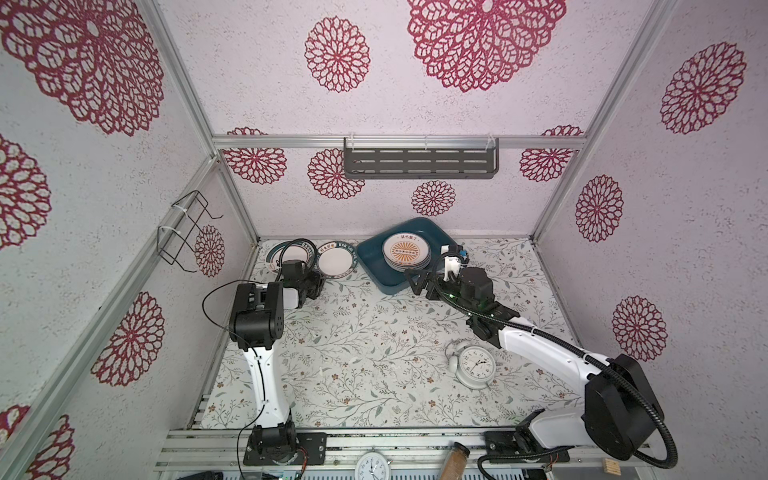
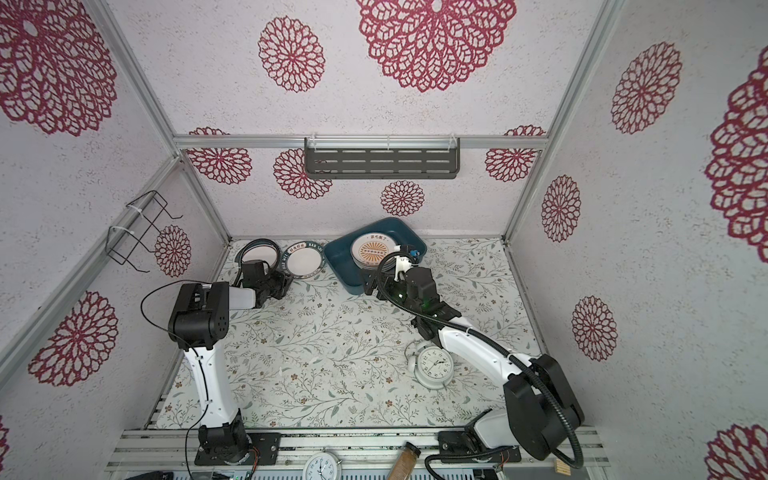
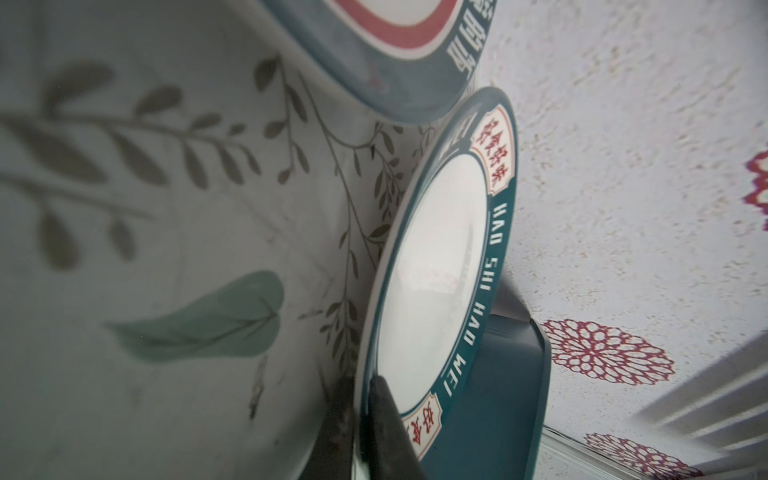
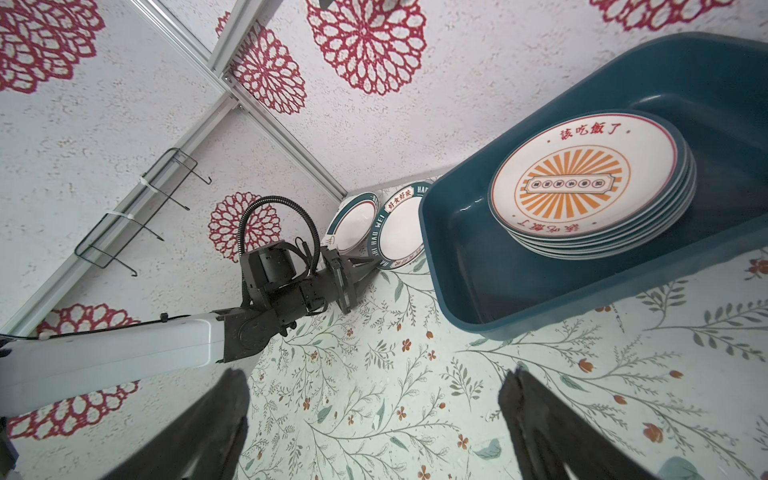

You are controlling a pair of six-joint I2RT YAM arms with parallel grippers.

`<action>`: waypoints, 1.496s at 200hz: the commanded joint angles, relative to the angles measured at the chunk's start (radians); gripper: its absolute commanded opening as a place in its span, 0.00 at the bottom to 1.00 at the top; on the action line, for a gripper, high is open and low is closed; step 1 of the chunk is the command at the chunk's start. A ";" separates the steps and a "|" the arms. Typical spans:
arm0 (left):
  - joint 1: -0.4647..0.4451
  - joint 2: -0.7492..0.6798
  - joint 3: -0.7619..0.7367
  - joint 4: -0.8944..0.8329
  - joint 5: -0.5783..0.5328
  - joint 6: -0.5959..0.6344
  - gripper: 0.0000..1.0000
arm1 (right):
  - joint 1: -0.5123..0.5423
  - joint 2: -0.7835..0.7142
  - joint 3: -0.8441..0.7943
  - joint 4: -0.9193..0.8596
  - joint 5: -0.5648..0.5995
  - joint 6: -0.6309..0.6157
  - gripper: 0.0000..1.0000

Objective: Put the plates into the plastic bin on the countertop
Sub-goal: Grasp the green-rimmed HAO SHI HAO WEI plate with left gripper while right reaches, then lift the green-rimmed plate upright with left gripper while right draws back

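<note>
While the left claw (image 3: 360,392) was clamped on the near rim of the lettered plate (image 3: 432,270), one finger on its face and one under it, the hold took only the thin edge. The plate lay at the back of the countertop (image 1: 374,353), just beside the bin (image 1: 376,266). Whether it was clear of the surface could not be told.

Risks, as judged:
- Edge pinch on glazed ware: the plate's weight hung out beyond the fingers, so a quick lift could make it droop or slip out.
- A second plate (image 4: 353,218) sat close on the other side, rims touching or nearly so. A skewed lift could drag or tip it.
- The bin wall rose right alongside. A low carry would strike it and could knock the plate loose.
- A stack of plates (image 1: 406,249), sunburst on top, sat in the middle of the bin. A hard landing could chip the ware or shift the stack.

In the way: the right claw (image 4: 374,374), jaws wide apart and empty, hovered over the countertop by the bin's near corner. It sat close to any route over that end.

Further out, an alarm clock (image 1: 473,363) stood well apart near the right arm, and a shelf (image 1: 419,162) hung on the back wall. Neither obstructed.
</note>
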 commanded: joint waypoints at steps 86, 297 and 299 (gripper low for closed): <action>-0.003 -0.099 -0.067 0.030 -0.009 -0.021 0.00 | -0.009 -0.040 0.018 -0.038 0.031 -0.016 0.99; -0.006 -0.650 -0.218 -0.296 -0.104 0.184 0.00 | -0.069 -0.138 -0.018 -0.085 0.055 -0.056 0.99; -0.006 -0.653 -0.218 -0.297 -0.104 0.184 0.00 | -0.070 -0.139 -0.020 -0.084 0.055 -0.056 0.99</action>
